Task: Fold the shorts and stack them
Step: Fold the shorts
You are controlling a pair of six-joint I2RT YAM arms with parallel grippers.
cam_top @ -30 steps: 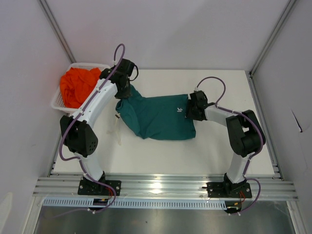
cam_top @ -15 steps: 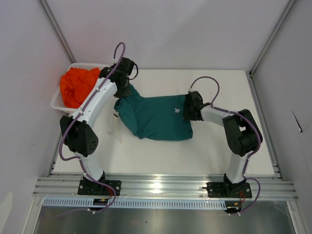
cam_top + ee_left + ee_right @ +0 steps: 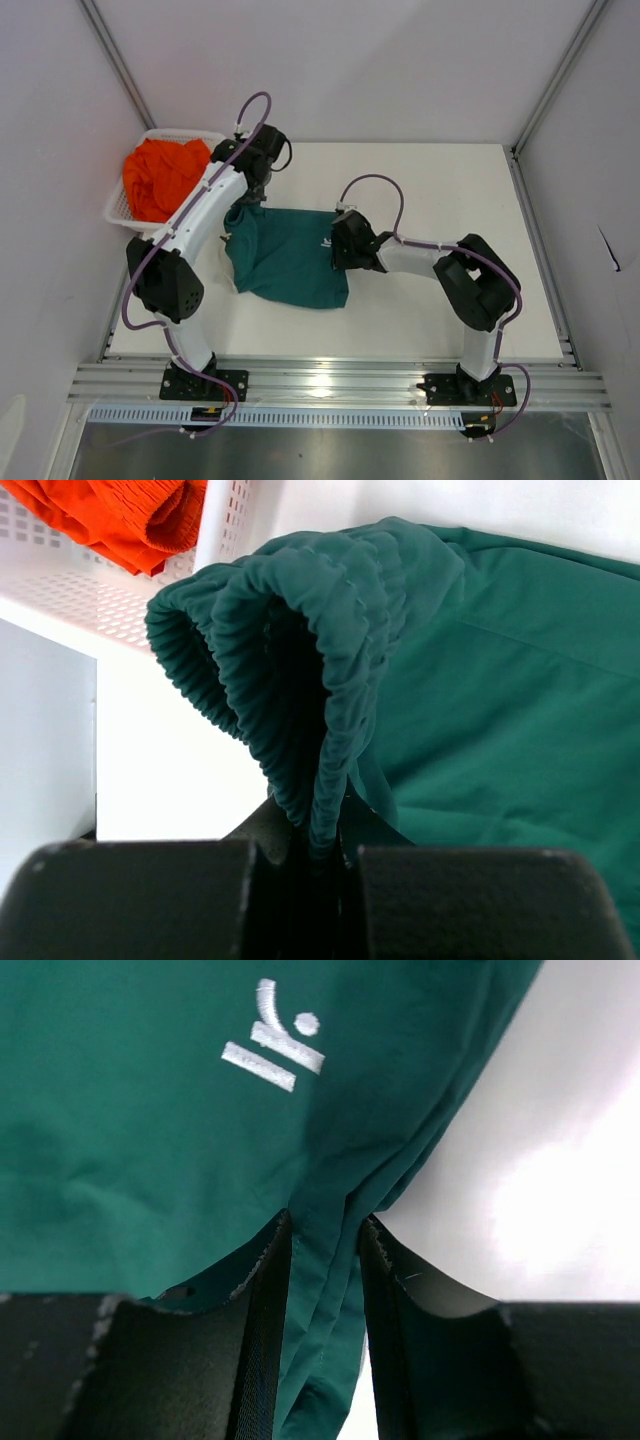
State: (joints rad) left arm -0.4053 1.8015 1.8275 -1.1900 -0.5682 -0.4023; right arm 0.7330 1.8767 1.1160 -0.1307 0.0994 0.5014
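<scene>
The dark teal-green shorts [image 3: 285, 255] lie on the white table, bunched toward the left. My left gripper [image 3: 258, 190] is shut on their gathered elastic waistband [image 3: 300, 680] at the far left corner. My right gripper [image 3: 340, 245] is shut on a fold of their hem [image 3: 325, 1260], beside a small white logo [image 3: 275, 1045]. The bright orange shorts [image 3: 160, 178] lie crumpled in the white mesh basket [image 3: 118, 212] at the far left; they also show in the left wrist view [image 3: 120, 515].
The basket's wall [image 3: 225, 520] stands close beside my left gripper. Grey side walls and metal frame posts [image 3: 550, 90] enclose the table. An aluminium rail [image 3: 330, 380] runs along the near edge.
My right gripper has dragged the shorts' right edge leftward across the table, bunching the cloth narrower. My left gripper has shifted slightly left, holding the waistband.
</scene>
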